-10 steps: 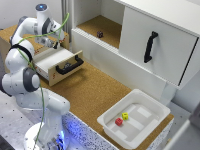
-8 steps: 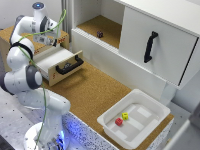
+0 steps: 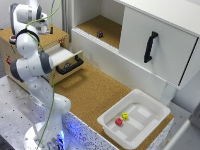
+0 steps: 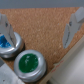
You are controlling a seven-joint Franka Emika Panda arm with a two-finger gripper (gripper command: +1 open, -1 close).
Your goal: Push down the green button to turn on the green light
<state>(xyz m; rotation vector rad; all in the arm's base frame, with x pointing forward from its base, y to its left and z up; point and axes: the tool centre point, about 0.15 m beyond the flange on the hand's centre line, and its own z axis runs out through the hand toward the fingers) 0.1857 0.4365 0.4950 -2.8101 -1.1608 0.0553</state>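
Note:
In the wrist view a round green button (image 4: 28, 64) in a silver ring sits on the cork-topped surface, with a blue button (image 4: 7, 44) beside it. My gripper (image 4: 37, 36) is open and empty. Its fingers (image 4: 71, 30) are spread wide and hover above the cork, just off the green button and not touching it. In the exterior view the gripper (image 3: 43, 24) hangs over the top of the wooden box (image 3: 11, 39) at the far left. The arm hides all but a red button there. No lit lamp shows.
The box's drawer (image 3: 64, 54) stands open with a black handle (image 3: 70, 66). A white cabinet with a black door handle (image 3: 150, 47) holds a small dark object (image 3: 100, 34) on its shelf. A white tray (image 3: 150, 125) holds a red piece (image 3: 119, 121) and a yellow piece (image 3: 125, 116).
The arm has swung a little toward the exterior view's left and farther back, bringing the gripper over the box top. Nothing else has moved.

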